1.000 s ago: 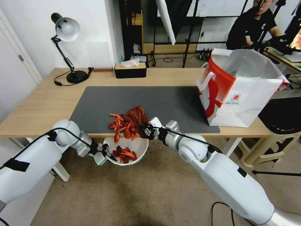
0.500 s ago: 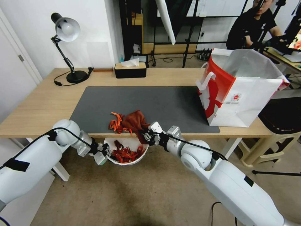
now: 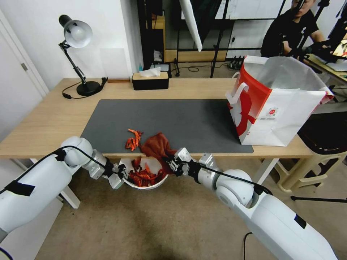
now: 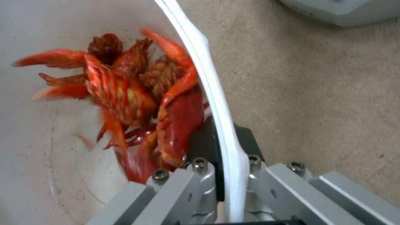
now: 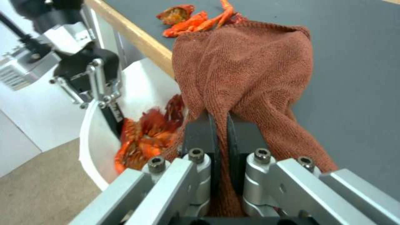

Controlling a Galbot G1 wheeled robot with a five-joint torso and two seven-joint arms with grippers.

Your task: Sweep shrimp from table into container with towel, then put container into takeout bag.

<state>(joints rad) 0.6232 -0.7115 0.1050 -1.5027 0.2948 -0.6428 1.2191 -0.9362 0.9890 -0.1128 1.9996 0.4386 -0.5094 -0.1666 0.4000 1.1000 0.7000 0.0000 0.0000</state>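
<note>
Table (image 3: pixel 50 119) edge: towel (image 3: pixel 157 146) draped lengthwise overboard

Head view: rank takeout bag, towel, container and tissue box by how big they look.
1. takeout bag
2. container, partly hidden under the table edge
3. towel and tissue box look alike; the box sits farther away, so unsure.

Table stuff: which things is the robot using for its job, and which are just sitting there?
Job: shrimp, towel, container, takeout bag, table, left gripper, right gripper.

Just sitting: lamp, tissue box.
</note>
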